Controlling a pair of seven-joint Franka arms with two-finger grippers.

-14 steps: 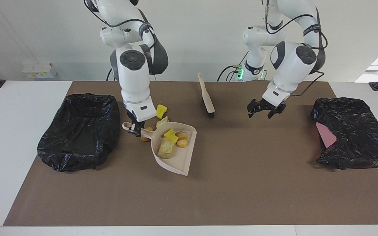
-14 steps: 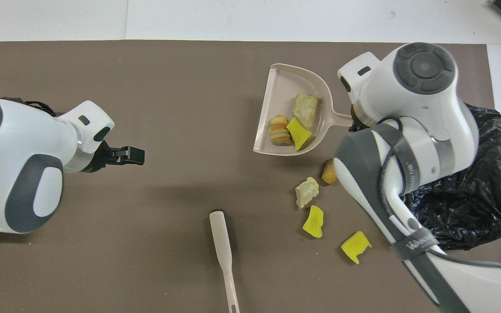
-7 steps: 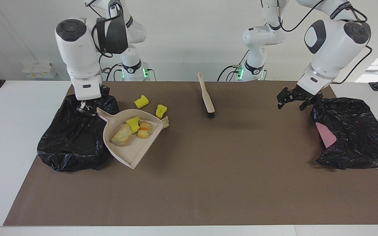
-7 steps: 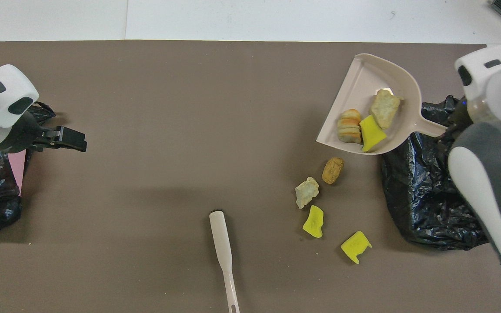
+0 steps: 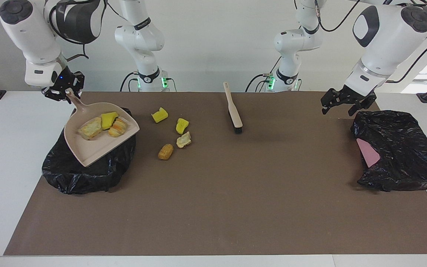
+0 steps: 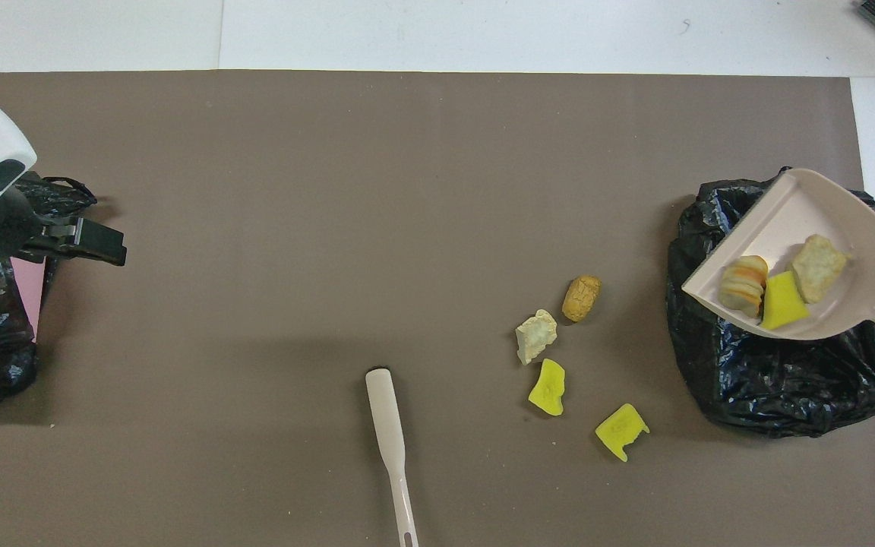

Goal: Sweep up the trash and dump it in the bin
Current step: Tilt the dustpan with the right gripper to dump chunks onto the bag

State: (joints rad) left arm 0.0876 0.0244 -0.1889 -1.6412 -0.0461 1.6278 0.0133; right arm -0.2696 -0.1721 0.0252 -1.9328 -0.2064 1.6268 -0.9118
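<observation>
Facing view: right claw (image 5: 65,92) grips raised dustpan (image 5: 95,148).

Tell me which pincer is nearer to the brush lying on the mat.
Left. The left pincer hangs open above the mat by the bin at its own end, some way from the brush; the right pincer, gripping the dustpan handle, is farther off.

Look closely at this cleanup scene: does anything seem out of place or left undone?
Yes. Four trash pieces lie loose on the mat beside the bin, while the dustpan, held over it by the right gripper, carries only three. The brush lies unused.
</observation>
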